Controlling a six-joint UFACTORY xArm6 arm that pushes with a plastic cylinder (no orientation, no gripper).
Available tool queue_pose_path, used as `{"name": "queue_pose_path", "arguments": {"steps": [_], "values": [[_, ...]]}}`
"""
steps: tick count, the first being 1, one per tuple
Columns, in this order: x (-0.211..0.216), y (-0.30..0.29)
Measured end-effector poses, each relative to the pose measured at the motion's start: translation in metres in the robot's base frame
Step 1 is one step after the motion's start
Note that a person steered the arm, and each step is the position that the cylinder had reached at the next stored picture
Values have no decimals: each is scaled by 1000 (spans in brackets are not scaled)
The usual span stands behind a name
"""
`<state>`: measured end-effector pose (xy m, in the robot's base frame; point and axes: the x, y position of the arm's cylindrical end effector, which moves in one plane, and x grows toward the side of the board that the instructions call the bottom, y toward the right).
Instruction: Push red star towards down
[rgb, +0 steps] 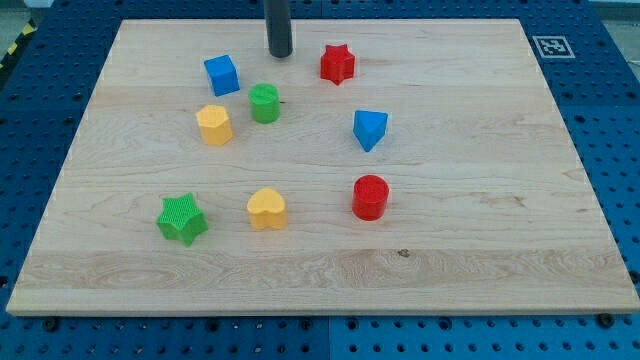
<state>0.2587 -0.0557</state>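
tip (279, 54): bare rod, holds nothing, touches no block, near the view's left of the red star (337, 63) | star: near board's top edge | advice: go above the star first, then push straight down, avoiding blue block (369, 129) below it

The view's top edge cuts off the rod (279, 20).

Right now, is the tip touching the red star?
No, my tip stands apart from the red star, on its left in the view.
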Motion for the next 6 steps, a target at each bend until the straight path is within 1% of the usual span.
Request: {"name": "queue_pose_path", "arguments": {"steps": [1,2,4,5,6], "values": [[16,0],[21,12],[23,66],[33,91],[54,94]]}}
